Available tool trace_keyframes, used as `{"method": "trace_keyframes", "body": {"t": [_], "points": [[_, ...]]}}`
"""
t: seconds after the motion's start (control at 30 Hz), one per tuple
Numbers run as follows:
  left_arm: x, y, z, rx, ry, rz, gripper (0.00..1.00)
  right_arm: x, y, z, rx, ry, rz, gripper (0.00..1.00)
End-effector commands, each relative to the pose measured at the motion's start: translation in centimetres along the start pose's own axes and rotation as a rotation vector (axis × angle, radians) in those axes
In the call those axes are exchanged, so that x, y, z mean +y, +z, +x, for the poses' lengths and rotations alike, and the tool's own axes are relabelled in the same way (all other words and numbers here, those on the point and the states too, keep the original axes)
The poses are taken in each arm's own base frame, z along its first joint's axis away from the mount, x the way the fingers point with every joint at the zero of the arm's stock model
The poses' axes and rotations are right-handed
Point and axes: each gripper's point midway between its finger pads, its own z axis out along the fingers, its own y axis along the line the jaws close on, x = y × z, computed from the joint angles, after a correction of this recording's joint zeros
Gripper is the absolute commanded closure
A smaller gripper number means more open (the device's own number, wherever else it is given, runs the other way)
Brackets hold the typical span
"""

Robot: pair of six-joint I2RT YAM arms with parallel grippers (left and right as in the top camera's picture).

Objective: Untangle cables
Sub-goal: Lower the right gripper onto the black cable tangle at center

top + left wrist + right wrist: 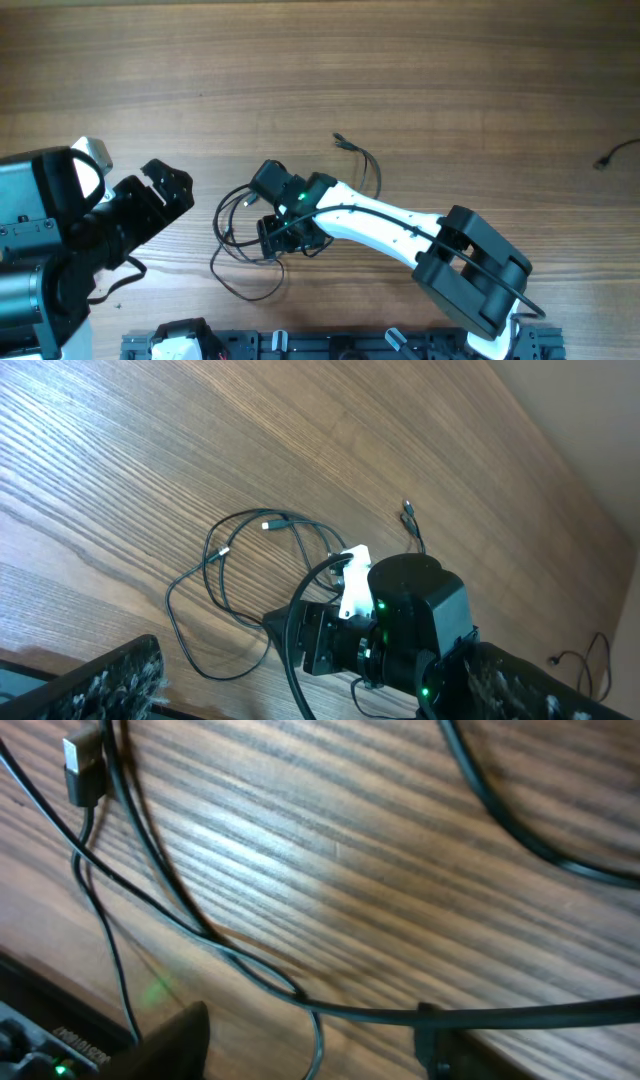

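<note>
I have the right claw (263,208) down in the cables (243,232), which lie as loose loops on the surface (420,70). In the right wrist view its fingers stand apart with one thin strand crossing the gap, and nothing is pinched that I can see. The left claw (172,188) hangs spread wide, well off to the left of the tangle, holding nothing.

To do this pick well, I'd pinch only that single strand, checking that the neighbouring loop and the flat plug (85,765) stay outside the fingers. Then I'd draw it away from the tangle slowly, so no knot tightens.

I count one tangle, though I can't tell how many cords are in it. It has four plug ends, two (340,140) lying beyond the tangle. One separate cord (612,155) lies far to the tangle's right. There are two arms and two claws.
</note>
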Motion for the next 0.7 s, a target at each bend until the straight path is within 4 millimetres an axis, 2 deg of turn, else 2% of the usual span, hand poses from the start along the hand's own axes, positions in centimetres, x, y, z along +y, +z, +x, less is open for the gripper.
{"method": "trace_keyframes", "body": {"t": [0.0,0.03,0.07,0.13,0.2,0.23,0.33,0.4,0.43,0.47,0.5,0.57,0.6,0.67], "points": [[0.1,-0.4,-0.2,-0.017,0.018,-0.008,0.0,-0.8,-0.3,-1.1,-0.07,-0.001,0.056,0.64],[0.1,-0.4,-0.2,-0.017,0.018,-0.009,0.0,-1.1,-0.4,-1.5,-0.092,-0.005,0.069,0.91],[0.2,-0.4,-0.2,-0.017,0.018,-0.009,0.0,-1.3,-0.5,-2.0,-0.11,-0.007,0.08,0.96],[0.3,-0.4,-0.1,-0.012,0.016,-0.016,0.0,-2.2,-1.2,-3.4,-0.146,0.012,0.091,0.95],[1.1,-0.4,-0.2,-0.024,0.014,-0.061,0.0,-3.0,-2.7,-4.9,-0.17,0.033,0.087,0.96],[1.5,-0.4,-0.2,-0.026,0.012,-0.08,0.0,-3.8,-4.5,-6.2,-0.197,0.065,0.081,0.96],[1.7,-0.4,-0.2,-0.026,0.012,-0.09,0.0,-5.7,-11.1,-9.8,-0.321,0.11,0.042,0.96],[1.6,-0.4,-0.2,-0.027,0.011,-0.089,0.0,-6.7,-18.3,-12.6,-0.462,0.129,-0.02,0.96],[1.7,-0.4,-0.2,-0.027,0.011,-0.09,0.0,-5.9,-22.4,-13.6,-0.534,0.085,-0.092,0.96],[1.6,-0.4,-0.2,-0.027,0.011,-0.089,0.0,-5.3,-24.6,-13.9,-0.571,0.057,-0.135,0.96],[1.6,-0.4,-0.2,-0.027,0.011,-0.089,0.0,-4.4,-28.3,-14.0,-0.633,0.01,-0.204,0.96],[1.6,-0.4,-0.2,-0.027,0.011,-0.089,0.0,-1.7,-34.5,-12.6,-0.734,-0.091,-0.33,0.96],[1.6,-0.4,-0.2,-0.029,0.011,-0.088,0.0,-1.2,-36.2,-11.9,-0.775,-0.116,-0.338,0.96],[1.6,-0.4,-0.3,-0.03,0.011,-0.087,0.0,-0.8,-37.7,-10.7,-0.826,-0.17,-0.299,0.96]]}}
